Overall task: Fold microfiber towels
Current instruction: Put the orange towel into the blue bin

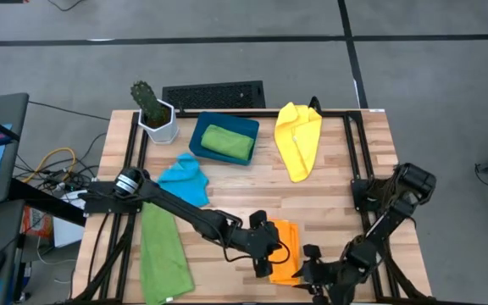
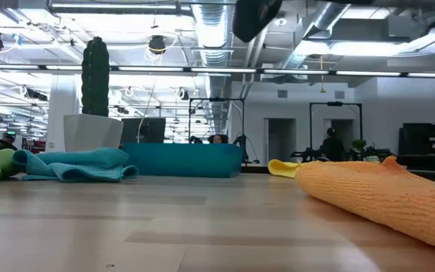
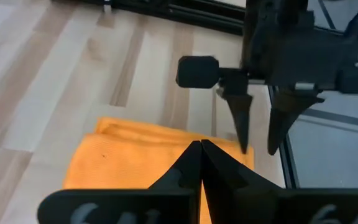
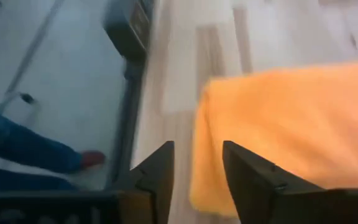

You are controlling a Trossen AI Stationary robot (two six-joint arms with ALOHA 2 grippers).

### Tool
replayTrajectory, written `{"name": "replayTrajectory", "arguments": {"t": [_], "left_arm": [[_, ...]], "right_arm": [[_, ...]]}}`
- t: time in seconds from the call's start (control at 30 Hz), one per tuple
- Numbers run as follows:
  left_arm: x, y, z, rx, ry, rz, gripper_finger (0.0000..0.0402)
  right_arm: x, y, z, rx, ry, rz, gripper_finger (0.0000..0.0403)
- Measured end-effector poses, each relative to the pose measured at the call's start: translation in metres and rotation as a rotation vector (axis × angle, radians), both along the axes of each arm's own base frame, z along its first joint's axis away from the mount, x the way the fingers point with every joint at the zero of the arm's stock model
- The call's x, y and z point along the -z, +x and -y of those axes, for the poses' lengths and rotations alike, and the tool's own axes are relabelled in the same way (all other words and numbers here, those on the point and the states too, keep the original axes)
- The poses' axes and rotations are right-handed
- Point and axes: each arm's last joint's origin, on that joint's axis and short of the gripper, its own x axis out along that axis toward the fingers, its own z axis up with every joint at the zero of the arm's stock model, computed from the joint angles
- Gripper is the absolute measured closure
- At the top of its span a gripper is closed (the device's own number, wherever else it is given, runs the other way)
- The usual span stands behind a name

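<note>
A folded orange towel [image 1: 286, 258] lies flat on the wooden table near its front edge; it also shows in the low view as the orange towel [image 2: 384, 196]. My left gripper [image 3: 201, 149] hovers shut well above the towel, touching nothing. My right gripper [image 4: 197, 158] stands open at the towel's right edge, fingers pointing slantwise down, nothing between them; in the left wrist view this right gripper [image 3: 258, 146] is just clear of the cloth. A yellow towel [image 1: 299, 140], a sky-blue towel [image 1: 185, 180] and a green towel [image 1: 161, 254] lie loose on the table. Another green towel [image 1: 227, 142] rests in the teal tray [image 1: 200, 127].
A potted cactus [image 1: 153, 112] stands at the far left, with a black grille [image 1: 214, 95] behind the tray. Black frame rails [image 1: 354, 152] run along the table's sides. Bare wood [image 1: 244, 191] lies in the table's middle.
</note>
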Motion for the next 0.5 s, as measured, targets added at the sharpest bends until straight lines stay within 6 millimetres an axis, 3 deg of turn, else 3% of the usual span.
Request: {"name": "replayTrajectory", "arguments": {"t": [0.2, 0.5], "left_arm": [[-0.001, -0.003, 0.004, 0.001, 0.01, -0.006, 0.0402], [-0.001, -0.003, 0.003, -0.006, 0.014, -0.006, 0.0402]], "right_arm": [[0.001, -0.008, -0.006, 0.066, 0.066, -0.063, 0.0214], [0.005, -0.015, -0.002, 0.177, 0.037, -0.061, 0.0228]]}}
